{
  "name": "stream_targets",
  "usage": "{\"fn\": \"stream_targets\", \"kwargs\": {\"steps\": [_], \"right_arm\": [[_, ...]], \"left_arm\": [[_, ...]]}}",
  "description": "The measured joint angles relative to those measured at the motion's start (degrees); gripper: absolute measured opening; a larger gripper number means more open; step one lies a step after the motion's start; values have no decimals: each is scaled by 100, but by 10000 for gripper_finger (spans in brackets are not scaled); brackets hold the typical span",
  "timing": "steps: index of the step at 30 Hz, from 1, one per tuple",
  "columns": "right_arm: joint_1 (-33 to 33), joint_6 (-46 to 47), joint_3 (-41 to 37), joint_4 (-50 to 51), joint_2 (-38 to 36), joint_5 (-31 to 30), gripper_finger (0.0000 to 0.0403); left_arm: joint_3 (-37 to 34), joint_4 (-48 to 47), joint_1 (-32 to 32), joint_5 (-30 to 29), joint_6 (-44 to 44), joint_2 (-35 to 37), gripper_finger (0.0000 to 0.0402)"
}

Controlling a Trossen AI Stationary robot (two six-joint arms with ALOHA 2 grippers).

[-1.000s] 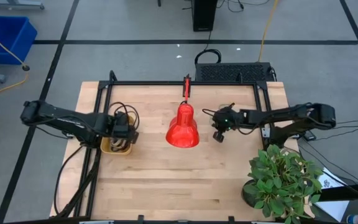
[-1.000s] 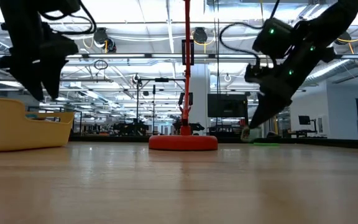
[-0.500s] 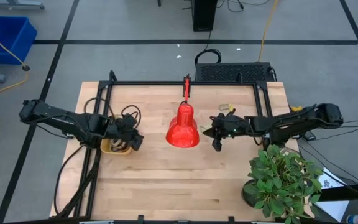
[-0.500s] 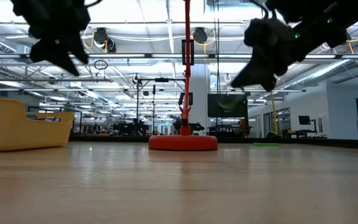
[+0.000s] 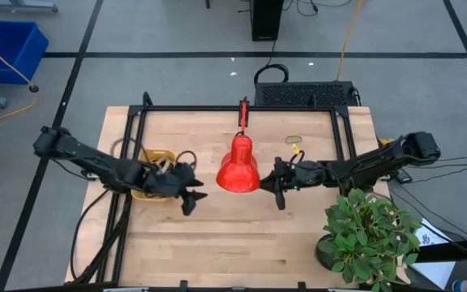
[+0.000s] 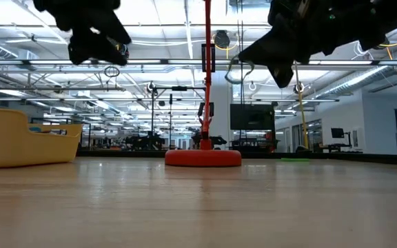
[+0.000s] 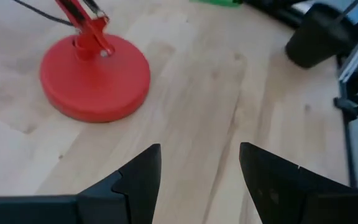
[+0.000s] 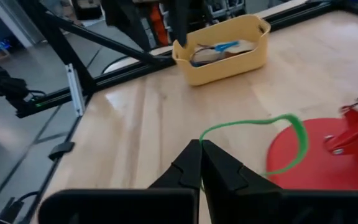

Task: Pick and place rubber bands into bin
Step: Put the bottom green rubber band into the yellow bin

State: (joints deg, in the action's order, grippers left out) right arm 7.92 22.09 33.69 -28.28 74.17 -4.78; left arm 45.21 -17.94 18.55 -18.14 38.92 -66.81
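My right gripper [image 8: 201, 163] is shut on a thin green rubber band [image 8: 284, 127], raised just right of the red lamp's base [image 5: 238, 178]; it also shows in the high view [image 5: 277, 193]. My left gripper [image 7: 197, 168] is open and empty, raised above the wood just right of the yellow bin [image 5: 154, 180], and shows in the high view [image 5: 190, 199]. The bin [image 8: 222, 51] holds a blue stick and some bands. A tan loop [image 5: 293, 139] lies flat on the table behind my right arm. My right gripper pinches one spot of the green band's loop [image 8: 202, 140] between its two fingertips. The fingers point toward the table's left, slanting down. The rest of the loop stands out past the fingertips, slack and clear of the table; it also shows in the low view [image 6: 234, 71].
The red lamp [image 5: 238, 162] stands between my two grippers. A potted plant [image 5: 367, 235] stands at the near right corner. A black frame [image 5: 242, 108] runs around the far half of the table. Another green band [image 6: 295, 160] lies on the table far right.
My right gripper has risen from the table and moved left toward the lamp, lifting the green band clear. My left gripper has moved from above the bin toward the table's right and near edge, staying raised.
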Motion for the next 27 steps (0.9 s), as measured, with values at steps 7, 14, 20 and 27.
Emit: {"fn": "stream_targets", "kwargs": {"steps": [7, 14, 20, 27], "right_arm": [[245, 353, 0, -605, 547, 0, 0], [502, 612, 0, -1091, 990, -2, 0], [655, 791, 2, -1198, 1202, -6, 0], [721, 881, 4, -1353, 1202, -6, 0]], "left_arm": [[0, 668, 2, 110, -201, -1049, 225], [0, 2139, -20, 277, -583, -1936, 225], [0, 3337, -41, 315, -1903, -2513, 225], [0, 4244, -39, 11, -3543, -2838, 225]]}}
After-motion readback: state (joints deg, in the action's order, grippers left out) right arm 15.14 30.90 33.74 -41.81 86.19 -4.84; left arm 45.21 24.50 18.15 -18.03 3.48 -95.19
